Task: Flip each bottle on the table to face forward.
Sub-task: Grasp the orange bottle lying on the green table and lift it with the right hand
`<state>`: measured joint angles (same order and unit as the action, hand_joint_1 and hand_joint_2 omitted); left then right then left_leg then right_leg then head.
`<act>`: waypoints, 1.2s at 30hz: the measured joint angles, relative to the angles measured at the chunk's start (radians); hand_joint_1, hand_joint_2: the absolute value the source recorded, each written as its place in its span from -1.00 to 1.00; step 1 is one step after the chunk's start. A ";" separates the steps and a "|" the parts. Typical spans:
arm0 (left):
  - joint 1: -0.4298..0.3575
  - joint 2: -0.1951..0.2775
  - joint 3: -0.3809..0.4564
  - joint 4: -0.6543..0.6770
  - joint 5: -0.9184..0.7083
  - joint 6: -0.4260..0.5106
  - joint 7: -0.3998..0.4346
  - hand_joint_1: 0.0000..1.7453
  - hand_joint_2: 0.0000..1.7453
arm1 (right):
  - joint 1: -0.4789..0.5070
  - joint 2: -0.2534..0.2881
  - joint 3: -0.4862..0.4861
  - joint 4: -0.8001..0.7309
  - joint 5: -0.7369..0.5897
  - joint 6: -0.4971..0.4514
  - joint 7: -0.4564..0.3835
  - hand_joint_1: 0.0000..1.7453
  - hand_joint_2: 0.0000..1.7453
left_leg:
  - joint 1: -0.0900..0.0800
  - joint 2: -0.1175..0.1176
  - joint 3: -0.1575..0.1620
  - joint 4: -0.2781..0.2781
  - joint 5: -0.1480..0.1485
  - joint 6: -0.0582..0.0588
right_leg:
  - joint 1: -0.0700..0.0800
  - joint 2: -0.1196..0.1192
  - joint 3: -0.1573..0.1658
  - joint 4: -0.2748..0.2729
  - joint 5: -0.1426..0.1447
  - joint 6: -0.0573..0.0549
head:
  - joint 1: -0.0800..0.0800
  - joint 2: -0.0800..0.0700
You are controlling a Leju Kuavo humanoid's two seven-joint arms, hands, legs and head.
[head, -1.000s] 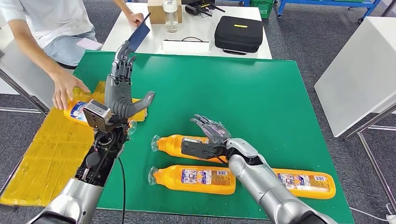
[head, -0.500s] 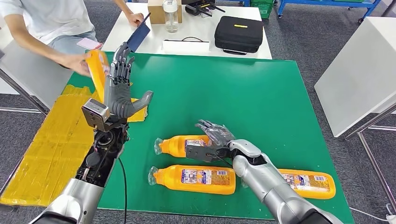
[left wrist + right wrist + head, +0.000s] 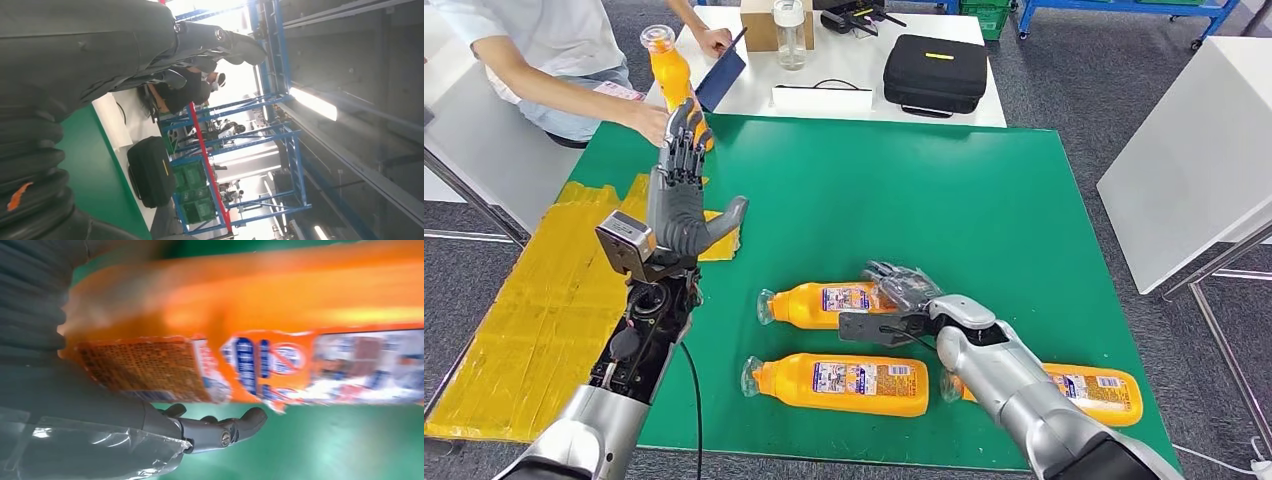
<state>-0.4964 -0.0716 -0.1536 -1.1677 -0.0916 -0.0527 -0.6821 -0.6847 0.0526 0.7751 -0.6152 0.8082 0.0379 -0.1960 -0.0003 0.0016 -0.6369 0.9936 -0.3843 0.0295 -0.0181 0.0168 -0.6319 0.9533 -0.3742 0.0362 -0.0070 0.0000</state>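
With the right hand (image 3: 902, 300) cupped over the far orange bottle (image 3: 824, 305) at the green desk's (image 3: 944, 200) six o'clock, roll it gently label-up while the spread left hand (image 3: 682, 195) idles

Blurred orange bottle (image 3: 250, 315) against right hand (image 3: 100, 405), label showing, green table (image 3: 325, 445).

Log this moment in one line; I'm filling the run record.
right hand: on far bottle | left hand: raised, open | person's hand: holding upright bottle
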 joint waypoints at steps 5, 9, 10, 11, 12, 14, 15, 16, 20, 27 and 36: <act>0.002 -0.005 0.003 0.003 0.000 -0.001 0.000 -1.00 1.00 | -0.006 -0.005 0.003 0.022 0.004 0.003 0.005 -1.00 1.00 | 0.000 0.000 0.000 0.000 0.000 0.000 | 0.000 0.000 0.000 0.000 0.000 0.000 | 0.000 0.000; 0.002 -0.010 0.004 0.008 -0.001 -0.002 0.000 -1.00 1.00 | -0.020 -0.006 0.009 0.053 0.018 0.008 0.021 -0.98 1.00 | 0.000 0.000 0.000 0.000 0.000 0.000 | 0.000 0.000 0.000 0.000 0.000 0.000 | 0.000 0.000; 0.002 -0.011 0.004 0.009 -0.001 -0.003 0.000 -1.00 1.00 | -0.024 -0.007 0.012 0.062 0.022 0.010 0.024 -0.92 1.00 | 0.000 0.000 0.001 0.000 0.000 0.000 | 0.000 0.000 0.000 0.000 0.000 0.000 | 0.000 0.000; 0.002 -0.012 0.004 0.010 0.000 -0.004 0.000 -1.00 1.00 | -0.027 -0.008 0.014 0.069 0.024 0.012 0.027 -0.86 1.00 | 0.000 0.000 0.001 0.000 0.000 0.000 | 0.000 0.000 0.000 0.000 0.000 0.000 | 0.000 0.000; 0.002 -0.012 0.004 0.010 0.000 -0.005 0.000 -1.00 1.00 | -0.028 -0.009 0.014 0.073 0.025 0.013 0.027 -0.80 1.00 | 0.000 0.000 0.001 0.000 0.000 0.000 | 0.000 0.000 0.000 0.000 0.000 0.000 | 0.000 0.000; 0.002 -0.012 0.004 0.011 0.000 -0.006 0.000 -1.00 1.00 | -0.029 -0.009 0.014 0.075 0.026 0.015 0.027 -0.76 1.00 | 0.000 0.000 0.001 0.000 0.000 0.000 | 0.000 0.000 0.000 0.000 0.000 0.000 | 0.000 0.000; 0.002 -0.012 0.004 0.011 0.000 -0.007 0.000 -1.00 1.00 | -0.030 -0.009 0.015 0.078 0.027 0.017 0.027 -0.50 1.00 | 0.000 0.000 0.001 0.000 0.000 0.000 | 0.000 0.000 0.000 0.000 0.000 0.000 | 0.000 0.000; 0.002 -0.012 0.004 0.011 0.001 -0.008 0.000 -1.00 1.00 | -0.033 -0.010 0.017 0.083 0.030 0.020 0.027 -0.13 1.00 | 0.000 0.001 0.001 0.000 0.000 0.000 | 0.000 0.000 0.001 0.000 0.000 0.000 | 0.000 0.000; 0.001 -0.023 0.004 0.018 0.009 -0.018 0.000 -1.00 1.00 | -0.062 -0.023 0.057 0.149 0.091 0.029 0.059 1.00 1.00 | 0.000 0.001 0.006 0.000 0.000 0.000 | 0.000 0.000 0.005 -0.001 0.000 0.000 | 0.000 0.000; 0.004 -0.029 0.004 0.018 0.010 -0.027 0.000 -1.00 1.00 | -0.065 -0.028 0.071 0.168 0.115 -0.016 0.099 1.00 1.00 | -0.001 0.000 0.007 0.000 0.002 0.002 | -0.001 0.000 0.006 -0.001 0.001 0.000 | 0.000 0.000; 0.007 -0.029 0.004 0.018 0.011 -0.031 0.000 -1.00 1.00 | -0.063 -0.021 0.079 0.174 0.134 -0.052 0.122 1.00 1.00 | -0.003 0.000 0.007 0.000 0.004 0.002 | -0.003 0.000 0.007 -0.001 0.002 0.001 | 0.000 0.000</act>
<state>-0.4889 -0.1011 -0.1499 -1.1501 -0.0805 -0.0839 -0.6821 -0.7479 0.0314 0.8541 -0.4416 0.9423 -0.0145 -0.0736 -0.0032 0.0013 -0.6294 0.9935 -0.3804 0.0319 -0.0209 0.0168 -0.6253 0.9523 -0.3717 0.0370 -0.0072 0.0000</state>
